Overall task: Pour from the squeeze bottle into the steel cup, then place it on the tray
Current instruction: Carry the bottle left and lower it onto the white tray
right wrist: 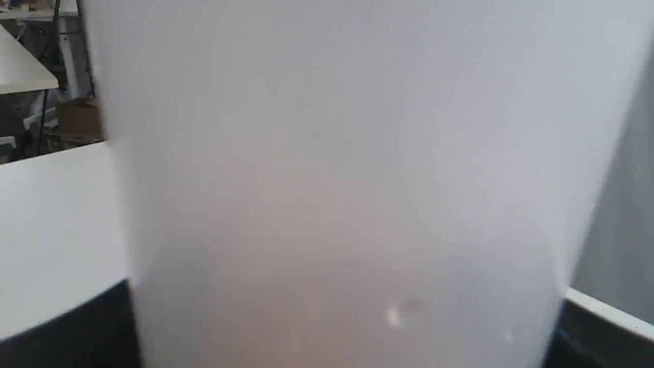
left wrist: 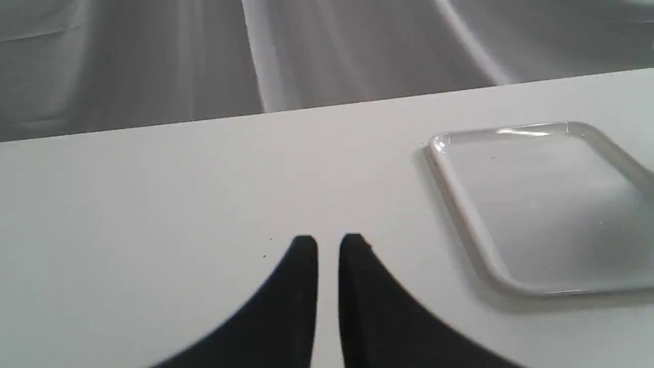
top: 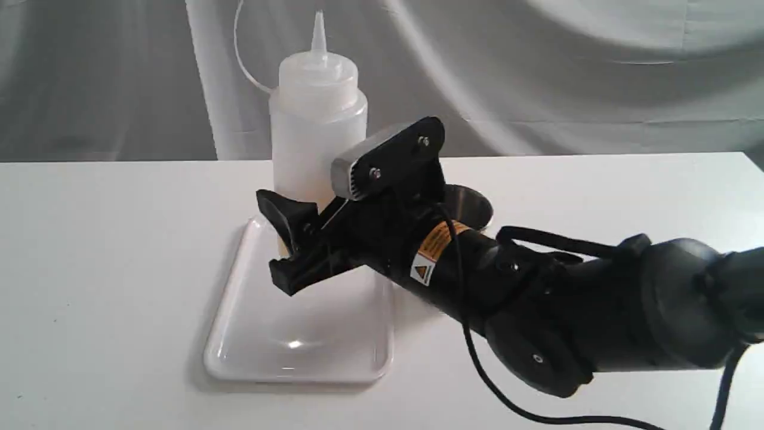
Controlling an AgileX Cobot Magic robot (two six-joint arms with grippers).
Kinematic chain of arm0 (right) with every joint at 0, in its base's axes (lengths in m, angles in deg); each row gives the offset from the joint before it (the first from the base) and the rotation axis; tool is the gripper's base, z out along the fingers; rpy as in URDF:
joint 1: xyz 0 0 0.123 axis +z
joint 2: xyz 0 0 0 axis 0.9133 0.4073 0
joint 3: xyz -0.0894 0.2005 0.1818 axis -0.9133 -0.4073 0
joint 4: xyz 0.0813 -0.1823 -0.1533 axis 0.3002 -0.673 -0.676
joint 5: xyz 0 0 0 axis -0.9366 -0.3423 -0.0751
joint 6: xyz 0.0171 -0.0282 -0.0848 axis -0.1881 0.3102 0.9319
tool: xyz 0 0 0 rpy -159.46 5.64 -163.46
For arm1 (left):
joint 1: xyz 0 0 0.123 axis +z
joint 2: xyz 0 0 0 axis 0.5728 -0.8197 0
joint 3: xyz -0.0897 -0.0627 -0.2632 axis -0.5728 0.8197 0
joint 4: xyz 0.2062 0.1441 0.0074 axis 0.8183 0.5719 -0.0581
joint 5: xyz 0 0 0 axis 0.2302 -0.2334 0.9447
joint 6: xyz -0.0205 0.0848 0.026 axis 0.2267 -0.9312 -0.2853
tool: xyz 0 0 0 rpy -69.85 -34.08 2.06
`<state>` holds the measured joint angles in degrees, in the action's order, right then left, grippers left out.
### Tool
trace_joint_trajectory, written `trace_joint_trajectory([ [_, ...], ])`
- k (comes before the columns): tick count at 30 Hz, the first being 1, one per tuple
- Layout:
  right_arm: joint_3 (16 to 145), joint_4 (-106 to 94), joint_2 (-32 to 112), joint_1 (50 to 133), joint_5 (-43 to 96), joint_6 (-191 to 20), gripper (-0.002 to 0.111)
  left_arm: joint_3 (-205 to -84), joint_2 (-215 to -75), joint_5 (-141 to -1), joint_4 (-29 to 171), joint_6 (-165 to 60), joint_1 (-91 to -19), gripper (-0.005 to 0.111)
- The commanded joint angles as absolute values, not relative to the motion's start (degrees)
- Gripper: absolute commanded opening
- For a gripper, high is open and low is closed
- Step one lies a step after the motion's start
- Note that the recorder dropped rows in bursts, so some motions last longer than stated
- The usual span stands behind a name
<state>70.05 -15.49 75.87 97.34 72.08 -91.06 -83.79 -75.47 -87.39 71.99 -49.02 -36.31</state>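
The squeeze bottle (top: 316,113) is upright over the back end of the tray (top: 298,334), nozzle up, with a little amber liquid low in it. My right gripper (top: 274,239) reaches in from the right, with one black finger on each side of the bottle's lower part, shut on it. The bottle is held up clear of the tray. The bottle (right wrist: 347,179) fills the right wrist view. The steel cup (top: 474,206) stands behind my right wrist, mostly hidden. My left gripper (left wrist: 328,243) hovers over the table left of the tray (left wrist: 460,204), fingers nearly together and empty.
A white table (top: 107,269) carries everything, with a grey cloth backdrop (top: 567,71) behind its far edge. The right arm (top: 567,304) and its black cable (top: 477,358) stretch across the right front of the table.
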Motion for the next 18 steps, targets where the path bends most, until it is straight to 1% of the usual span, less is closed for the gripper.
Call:
trace_joint_trajectory([
  [1,70.47,-15.35,76.61,97.38,76.13,-90.27,0.0,-83.53,-75.21,-86.97,72.14,-48.97,-36.6,0.008],
  [8,70.47,-23.34,78.71,97.38,79.47,-90.27,0.0,-83.53,-75.21,-86.97,72.14,-48.97,-36.6,0.008],
  [18,73.36,-23.43,83.69,97.38,78.66,-90.1,0.0,-83.53,-75.21,-86.97,72.14,-48.97,-36.6,0.008],
])
